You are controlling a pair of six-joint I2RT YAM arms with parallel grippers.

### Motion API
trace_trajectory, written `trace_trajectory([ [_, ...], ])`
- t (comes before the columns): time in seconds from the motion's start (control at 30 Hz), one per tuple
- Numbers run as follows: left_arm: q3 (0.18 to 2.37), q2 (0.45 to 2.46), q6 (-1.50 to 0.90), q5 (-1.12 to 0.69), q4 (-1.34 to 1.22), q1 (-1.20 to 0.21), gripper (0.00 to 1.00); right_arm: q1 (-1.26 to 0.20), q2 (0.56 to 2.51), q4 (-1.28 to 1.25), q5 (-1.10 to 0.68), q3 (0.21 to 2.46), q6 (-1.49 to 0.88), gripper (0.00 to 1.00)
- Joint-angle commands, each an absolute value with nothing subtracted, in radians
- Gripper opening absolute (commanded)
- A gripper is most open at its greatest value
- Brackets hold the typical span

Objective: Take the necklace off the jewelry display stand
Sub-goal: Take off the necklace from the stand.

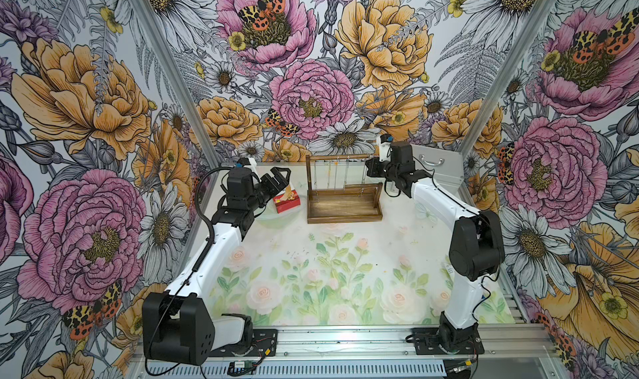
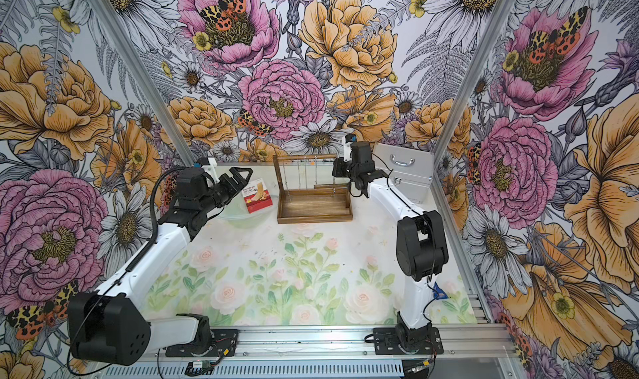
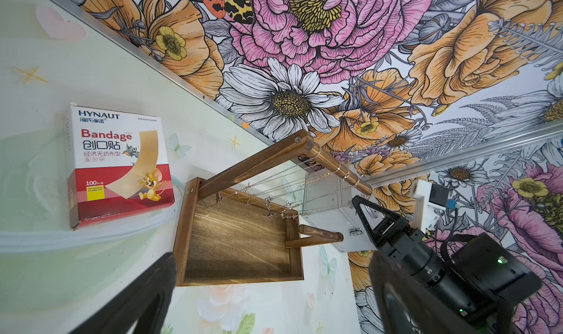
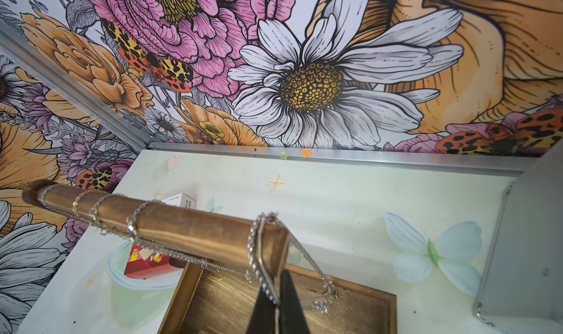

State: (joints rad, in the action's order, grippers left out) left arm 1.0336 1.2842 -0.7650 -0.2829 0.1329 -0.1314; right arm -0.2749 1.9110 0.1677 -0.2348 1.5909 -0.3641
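With the right pincer [image 4: 278, 305] shut on the necklace [image 4: 254, 247], holding its chain at the free end of the top rod [image 4: 195, 229] of the jewelry display stand [image 1: 342, 208], seemingly for slipping it off, with the left pincer [image 1: 279, 177] wide open, empty.

Floral wallpaper, big pink/orange blooms, on 3 sides: back wall [image 1: 311, 93] at 12, side walls at 9 [image 1: 69, 118] & 3 [image 1: 581, 159]. Alu corner posts [image 1: 174, 73] at 11 & 1. Tabletop [image 1: 328, 273] w/ pale rose print, ctr. Alu rail [image 1: 345, 339] at 6. Light even, bright.
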Motion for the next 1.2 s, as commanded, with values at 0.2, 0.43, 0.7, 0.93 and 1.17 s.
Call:
trace_trajectory([
  [0.2, 1.04, 1.289, -0.776, -0.315, 0.14, -0.137, 0.99, -0.254, 1.86, 0.139, -0.213, 1.575, -0.353, 0.0],
  [0.43, 1.038, 1.289, -0.775, -0.311, 0.142, -0.137, 0.99, -0.239, 1.853, 0.112, -0.203, 1.563, -0.363, 0.0],
  [0.7, 1.039, 1.291, -0.771, -0.308, 0.142, -0.137, 0.99, -0.212, 1.83, 0.076, -0.185, 1.54, -0.385, 0.0],
  [0.93, 1.043, 1.289, -0.761, -0.301, 0.149, -0.136, 0.99, -0.19, 1.802, 0.052, -0.158, 1.534, -0.406, 0.0],
  [1.17, 1.049, 1.276, -0.75, -0.289, 0.16, -0.133, 0.99, -0.178, 1.762, 0.054, -0.149, 1.547, -0.42, 0.0],
])
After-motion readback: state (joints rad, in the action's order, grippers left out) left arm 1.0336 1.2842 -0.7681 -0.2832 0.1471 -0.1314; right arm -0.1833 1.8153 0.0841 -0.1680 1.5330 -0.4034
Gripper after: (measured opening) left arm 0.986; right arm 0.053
